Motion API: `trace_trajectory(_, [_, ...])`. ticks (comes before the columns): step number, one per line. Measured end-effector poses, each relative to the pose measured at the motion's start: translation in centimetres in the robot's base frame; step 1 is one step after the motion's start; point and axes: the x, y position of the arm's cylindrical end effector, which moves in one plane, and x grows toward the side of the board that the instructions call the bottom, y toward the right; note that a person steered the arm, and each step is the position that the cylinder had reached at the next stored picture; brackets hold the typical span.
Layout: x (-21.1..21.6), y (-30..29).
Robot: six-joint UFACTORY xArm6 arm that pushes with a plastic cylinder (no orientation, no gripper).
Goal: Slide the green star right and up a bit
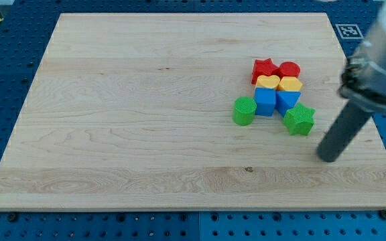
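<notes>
The green star (pixel 299 119) lies on the wooden board (pixel 146 114) at the view's right, just below and right of a blue block (pixel 287 100). My tip (pixel 328 158) rests on the board below and to the right of the star, apart from it by a small gap. The rod leans up to the right toward the arm's grey body (pixel 384 60).
A cluster sits above the star: red star (pixel 265 68), red round block (pixel 289 69), yellow heart (pixel 267 82), yellow block (pixel 290 84), blue cube (pixel 265 102). A green cylinder (pixel 244 110) stands left of the cube. The board's right edge (pixel 370 127) is close to my tip.
</notes>
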Motion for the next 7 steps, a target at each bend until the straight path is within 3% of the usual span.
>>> trace_trajectory(2, [-4.8,-2.8])
trace_trajectory(5, [-5.1,2.5])
trace_trajectory(7, [-4.3,1.2])
